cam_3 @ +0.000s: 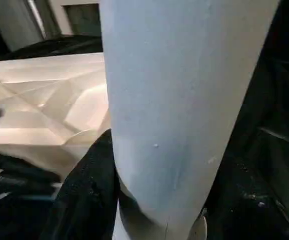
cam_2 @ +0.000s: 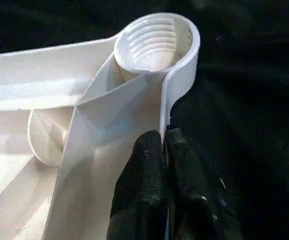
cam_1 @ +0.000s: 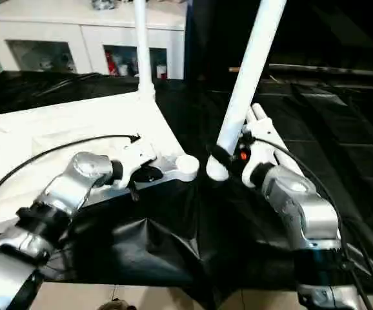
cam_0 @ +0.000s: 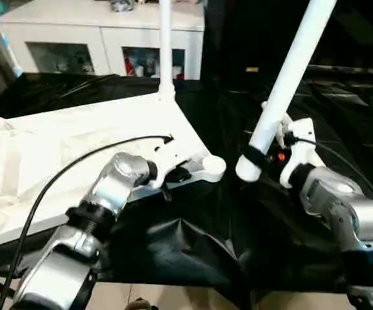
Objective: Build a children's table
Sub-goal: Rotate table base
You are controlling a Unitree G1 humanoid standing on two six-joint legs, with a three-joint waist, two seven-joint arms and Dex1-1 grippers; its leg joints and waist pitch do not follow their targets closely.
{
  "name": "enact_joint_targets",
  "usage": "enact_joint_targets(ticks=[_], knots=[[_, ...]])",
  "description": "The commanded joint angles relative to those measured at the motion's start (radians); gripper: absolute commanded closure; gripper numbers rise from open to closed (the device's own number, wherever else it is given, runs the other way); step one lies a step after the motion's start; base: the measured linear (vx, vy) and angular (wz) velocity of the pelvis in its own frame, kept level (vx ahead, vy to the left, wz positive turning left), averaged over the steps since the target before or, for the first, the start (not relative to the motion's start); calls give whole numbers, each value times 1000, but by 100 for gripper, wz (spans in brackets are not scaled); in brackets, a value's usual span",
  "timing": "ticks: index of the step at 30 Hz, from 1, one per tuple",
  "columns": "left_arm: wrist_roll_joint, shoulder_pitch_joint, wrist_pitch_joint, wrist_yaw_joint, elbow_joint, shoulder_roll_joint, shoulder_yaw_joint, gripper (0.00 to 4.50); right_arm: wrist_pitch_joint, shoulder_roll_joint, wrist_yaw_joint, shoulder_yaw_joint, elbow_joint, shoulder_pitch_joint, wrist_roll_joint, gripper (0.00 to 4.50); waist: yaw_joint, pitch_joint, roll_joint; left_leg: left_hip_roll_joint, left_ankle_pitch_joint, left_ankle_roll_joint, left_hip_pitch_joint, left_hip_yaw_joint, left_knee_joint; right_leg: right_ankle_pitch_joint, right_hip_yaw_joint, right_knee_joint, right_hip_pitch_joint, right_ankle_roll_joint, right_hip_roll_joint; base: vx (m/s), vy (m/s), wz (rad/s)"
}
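Beside threaded round socket (cam_2: 154, 42), smooth tapered leg (cam_0: 288, 84)

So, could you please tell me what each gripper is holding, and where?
Left gripper: white plastic tabletop rim, near corner socket. Right gripper: white tube leg, near its lower end.

Silver forearms (cam_0: 112, 187), white wrist housings, black cables, black gripper fingers (cam_2: 139, 190).

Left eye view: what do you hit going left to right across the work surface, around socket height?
Upside-down tabletop → left tool, shut on the tabletop's rim → empty corner socket → thick end of the tilted leg → right tool gripping that leg.
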Motion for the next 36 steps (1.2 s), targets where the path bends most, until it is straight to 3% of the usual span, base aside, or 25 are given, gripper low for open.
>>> enact_joint_targets(ticks=[1, 3, 5, 9, 14, 20, 25, 30, 36], knots=[[-31, 19, 3, -6, -36, -33, -13, 450, -32, 2, -9, 11, -7, 3, -21, 263, -1, -71, -12, 58, -232, 14, 17, -20, -71, -365, 52, -93, 36, -136, -95, 0, 0, 0], [-55, 31, 25, -36, -56, -31, -10, 403, -48, 8, -1, 19, -35, 19, -21, 263, -1, -72, -1, 57, -229, 14, 19, -19, -70, -311, 54, -88, 35, -149, -90, 0, 0, 0], [-63, 30, 28, -24, -59, -32, 2, 392, -42, 12, -2, 10, -49, 26, -10, 263, -2, -73, -3, 57, -221, 17, 12, -21, -72, -268, 54, -82, 42, -158, -90, 0, 0, 0], [-63, 1, 5, -32, -45, -12, 9, 363, -40, 4, 13, -9, -58, 38, 5, 263, -4, -71, -4, 54, -235, 18, 11, -20, -72, -303, 53, -88, 44, -146, -91, 0, 0, 0], [-80, -30, -3, -84, 4, 7, 13, 360, -46, -4, 30, -13, -55, 49, 7, 263, -5, -68, 0, 51, -270, 6, 16, -21, -73, -388, 52, -99, 38, -118, -90, 0, 0, 0], [-55, -53, -39, -96, 77, 14, -19, 360, -45, -7, 33, -17, -56, 50, 8, 263, -5, -71, 2, 54, -268, 3, 14, -25, -75, -347, 52, -94, 42, -128, -91, 0, 0, 0], [-38, -66, -66, -94, 124, 10, -40, 360, -34, -10, 33, -25, -74, 55, 8, 263, -5, -71, 10, 54, -262, 3, 14, -23, -73, -300, 53, -92, 42, -150, -89, 0, 0, 0], [-41, -76, -83, -86, 156, 5, -34, 360, -31, -15, 32, -28, -80, 60, 14, 263, -4, -72, 8, 54, -253, 7, 13, -23, -72, -290, 53, -89, 46, -158, -91, 0, 0, 0], [-58, -76, -91, -104, 152, 10, -26, 360, -25, -17, 38, -23, -80, 57, 15, 263, -5, -70, 3, 55, -265, 8, 14, -23, -73, -346, 52, -93, 43, -147, -93, 0, 0, 0]])
